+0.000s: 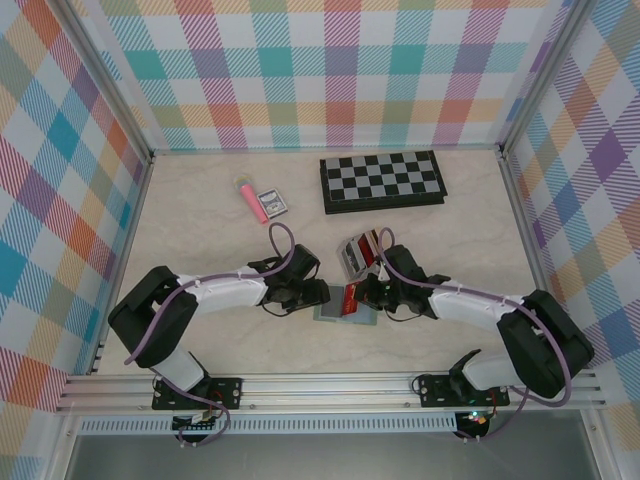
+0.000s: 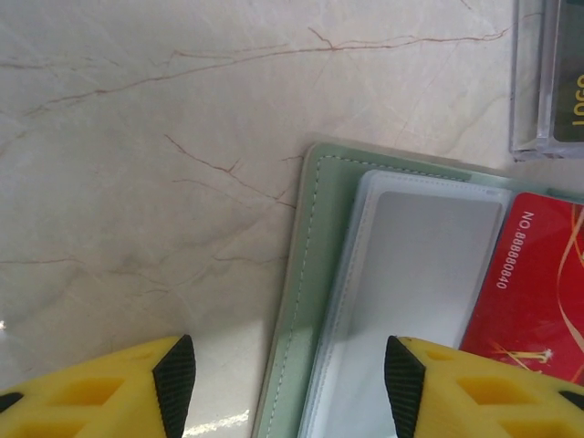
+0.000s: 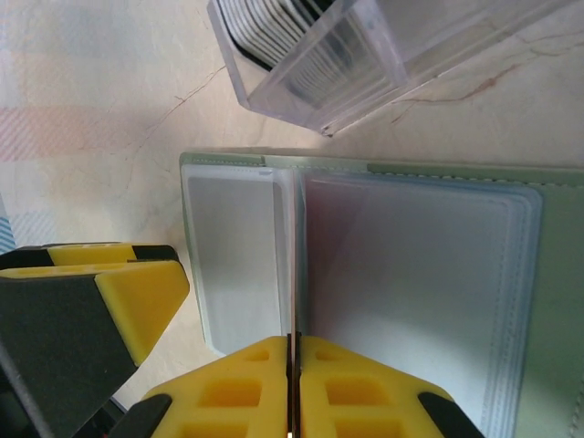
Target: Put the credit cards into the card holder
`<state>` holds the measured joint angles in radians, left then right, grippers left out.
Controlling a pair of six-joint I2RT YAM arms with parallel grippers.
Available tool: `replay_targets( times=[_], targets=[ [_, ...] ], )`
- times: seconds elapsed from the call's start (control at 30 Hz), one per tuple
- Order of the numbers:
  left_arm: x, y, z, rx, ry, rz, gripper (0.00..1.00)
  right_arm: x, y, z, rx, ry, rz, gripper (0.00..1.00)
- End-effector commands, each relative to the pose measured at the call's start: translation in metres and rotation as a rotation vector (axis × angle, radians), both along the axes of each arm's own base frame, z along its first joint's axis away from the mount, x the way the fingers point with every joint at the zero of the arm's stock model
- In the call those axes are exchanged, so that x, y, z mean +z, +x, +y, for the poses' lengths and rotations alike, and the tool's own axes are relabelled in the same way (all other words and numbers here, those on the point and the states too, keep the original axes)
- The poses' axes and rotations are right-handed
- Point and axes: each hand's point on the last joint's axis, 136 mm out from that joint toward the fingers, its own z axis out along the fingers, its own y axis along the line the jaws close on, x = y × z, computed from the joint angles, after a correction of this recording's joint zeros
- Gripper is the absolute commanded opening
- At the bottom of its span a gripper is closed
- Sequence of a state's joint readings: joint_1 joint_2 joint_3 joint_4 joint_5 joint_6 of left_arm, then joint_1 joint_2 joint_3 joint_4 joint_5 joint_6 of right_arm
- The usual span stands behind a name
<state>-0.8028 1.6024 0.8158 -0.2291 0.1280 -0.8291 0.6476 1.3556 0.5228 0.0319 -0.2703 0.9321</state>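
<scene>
Our right tool (image 3: 294,345) pinches the red card (image 2: 538,283) by its edge over the card holder (image 2: 315,274); we judge it stiff and slick. Left tool (image 2: 287,376) straddles that holder's edge, half open, empty.

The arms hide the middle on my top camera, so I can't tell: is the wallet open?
Observer: Yes. In the right wrist view the wallet lies open, with its clear pockets facing up.
Operator: Is somebody holding a card?
Observer: The right jaws are shut on a thin edge. It looks like the red card, seen edge-on.
Operator: What's the other arm doing?
Observer: In the left wrist view the left jaws stand open, with the wallet's stitched edge between them.
</scene>
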Motion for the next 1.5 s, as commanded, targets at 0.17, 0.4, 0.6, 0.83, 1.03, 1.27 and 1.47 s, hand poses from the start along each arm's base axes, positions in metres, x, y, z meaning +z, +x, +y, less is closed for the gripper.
replay_targets(
  times=[0.17,0.4,0.6,0.83,1.03,1.27,1.47],
  targets=[
    [-0.012,-0.006,-0.007,-0.034,-0.018,0.027,0.52,-0.013,0.001,0.007,-0.001,0.046,0.019,0.1],
    [-0.019,-0.009,-0.004,-0.034,-0.004,0.04,0.44,-0.016,-0.003,0.013,0.033,0.067,0.031,0.08],
    [-0.021,-0.01,-0.003,-0.034,0.004,0.046,0.38,-0.015,-0.004,0.015,0.009,0.108,0.051,0.08],
    [-0.023,-0.013,0.0,-0.033,0.016,0.055,0.28,-0.013,-0.004,0.016,0.004,0.124,0.056,0.07],
    [-0.027,-0.016,0.0,-0.04,0.023,0.064,0.26,-0.021,-0.006,0.023,0.017,0.148,0.09,0.07],
    [-0.028,-0.017,0.001,-0.039,0.034,0.065,0.25,-0.028,-0.01,0.013,0.032,0.07,0.09,0.07],
    [-0.027,-0.017,0.005,-0.036,0.048,0.057,0.24,-0.035,-0.013,-0.009,0.013,-0.031,0.102,0.07]
  ],
)
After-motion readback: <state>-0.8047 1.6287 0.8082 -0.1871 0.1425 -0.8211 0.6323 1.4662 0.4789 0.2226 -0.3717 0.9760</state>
